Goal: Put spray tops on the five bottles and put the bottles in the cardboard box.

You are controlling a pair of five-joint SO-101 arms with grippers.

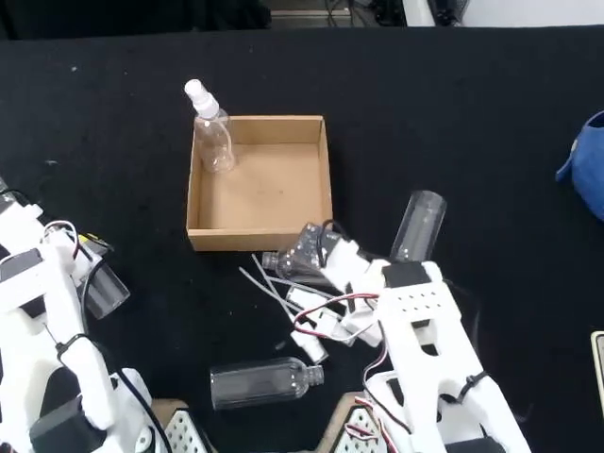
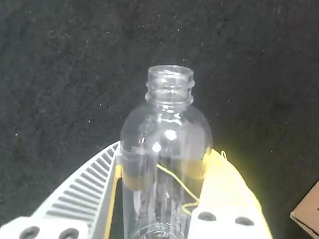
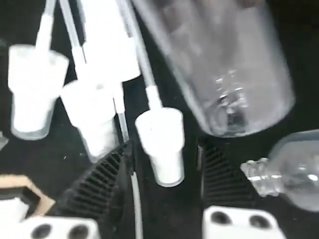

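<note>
Right gripper (image 3: 164, 149) was partly open, jaws either side of one spray top (image 3: 160, 134), apparently not yet squeezing it, though that was hard to call from this angle. Left gripper (image 2: 165, 153) pinched an uncapped bottle (image 2: 167, 119) by its body, neck poking clear, likely so a top could go on. Further out, loose tops (image 1: 304, 304) lay heaped near the cardboard box (image 1: 327, 179), where one capped bottle (image 1: 211, 132) stood in a corner
</note>
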